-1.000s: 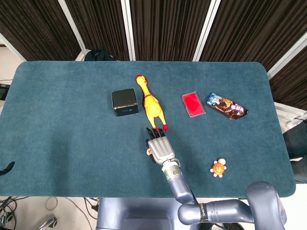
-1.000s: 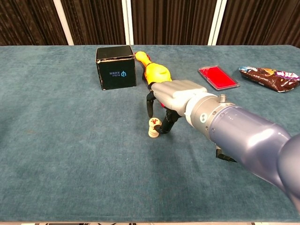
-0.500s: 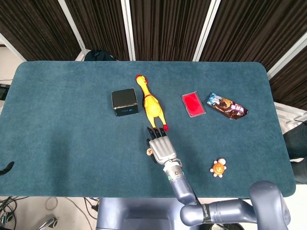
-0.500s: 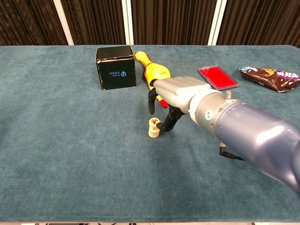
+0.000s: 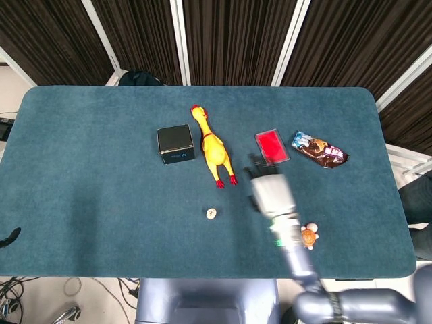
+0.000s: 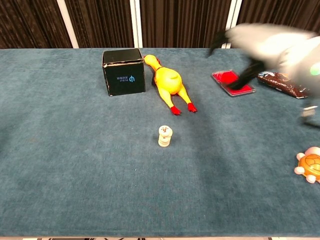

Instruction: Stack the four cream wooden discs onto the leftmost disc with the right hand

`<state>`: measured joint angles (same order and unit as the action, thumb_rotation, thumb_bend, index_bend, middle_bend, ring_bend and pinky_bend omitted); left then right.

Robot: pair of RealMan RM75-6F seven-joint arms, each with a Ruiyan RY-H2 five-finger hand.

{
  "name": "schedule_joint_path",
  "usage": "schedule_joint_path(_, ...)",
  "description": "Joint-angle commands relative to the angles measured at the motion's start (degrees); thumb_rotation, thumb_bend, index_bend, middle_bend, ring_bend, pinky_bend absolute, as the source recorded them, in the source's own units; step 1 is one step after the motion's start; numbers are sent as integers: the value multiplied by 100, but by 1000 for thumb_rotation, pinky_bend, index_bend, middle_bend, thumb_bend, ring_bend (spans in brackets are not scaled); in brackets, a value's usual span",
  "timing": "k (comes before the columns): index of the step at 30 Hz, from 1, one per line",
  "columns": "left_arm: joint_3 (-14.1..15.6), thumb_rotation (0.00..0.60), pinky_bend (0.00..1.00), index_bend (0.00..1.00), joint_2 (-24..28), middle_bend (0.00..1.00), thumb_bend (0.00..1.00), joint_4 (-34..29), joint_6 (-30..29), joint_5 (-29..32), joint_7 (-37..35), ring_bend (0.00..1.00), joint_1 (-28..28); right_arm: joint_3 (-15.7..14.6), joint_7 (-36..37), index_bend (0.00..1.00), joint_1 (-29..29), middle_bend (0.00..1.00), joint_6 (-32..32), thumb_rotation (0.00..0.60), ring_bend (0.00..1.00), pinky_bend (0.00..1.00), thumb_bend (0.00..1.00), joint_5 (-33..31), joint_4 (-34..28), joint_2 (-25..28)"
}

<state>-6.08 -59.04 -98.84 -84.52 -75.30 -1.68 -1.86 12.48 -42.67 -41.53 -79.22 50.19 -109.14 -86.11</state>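
Note:
The cream wooden discs stand in one short upright stack (image 5: 211, 214) near the middle of the blue table, with a red mark on the top disc (image 6: 165, 136). My right hand (image 5: 270, 192) is motion-blurred, well to the right of the stack and clear of it. In the chest view the right hand (image 6: 265, 42) hangs high at the upper right, above the red case, fingers spread and holding nothing. Of the left hand only a black fingertip shows, at the left edge of the head view.
A black box (image 6: 123, 71) and a yellow rubber chicken (image 6: 167, 82) lie behind the stack. A red flat case (image 6: 232, 82) and a brown snack pack (image 6: 287, 82) sit at the back right. An orange turtle toy (image 6: 310, 165) lies at the right front.
My right hand left the stack, rising and swinging fast to the right. The stack of discs stays upright where it stood.

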Motion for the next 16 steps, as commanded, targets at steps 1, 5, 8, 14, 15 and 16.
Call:
schedule_joint_path(1, -3, 600, 126, 132, -10, 0, 173, -4, -1, 9, 23, 0, -4, -479, 963, 203, 913, 0, -542, 600, 0, 0, 418, 785, -390, 1049)
schedule_joint_path(5, -9, 600, 126, 132, -21, 0, 173, -7, -11, 22, 55, 0, -3, -1051, 1672, 194, 1610, 0, -1010, 600, 0, 0, 418, 1632, -141, 1526)
schedule_joint_path(8, -13, 600, 126, 132, -28, 0, 174, -6, -23, 23, 67, 0, -2, -1481, 2231, 180, 2105, 0, -1329, 600, 0, 0, 419, 2253, 182, 1687)
schedule_joint_path(14, -9, 600, 125, 130, -33, 0, 173, -6, -40, -3, 86, 0, -3, -1933, 2723, 172, 2745, 0, -1806, 600, 0, 0, 418, 3029, 712, 1654)
schedule_joint_path(15, -8, 600, 125, 130, -33, 0, 173, -8, -41, -6, 84, 0, -2, -1937, 2786, 172, 2838, 0, -1894, 600, 0, 0, 418, 3087, 753, 1631)
schedule_joint_path(16, -7, 600, 126, 130, -32, 0, 173, -6, -44, -11, 82, 0, -1, -1939, 2829, 172, 2925, 0, -1963, 600, 0, 0, 418, 3127, 788, 1612)
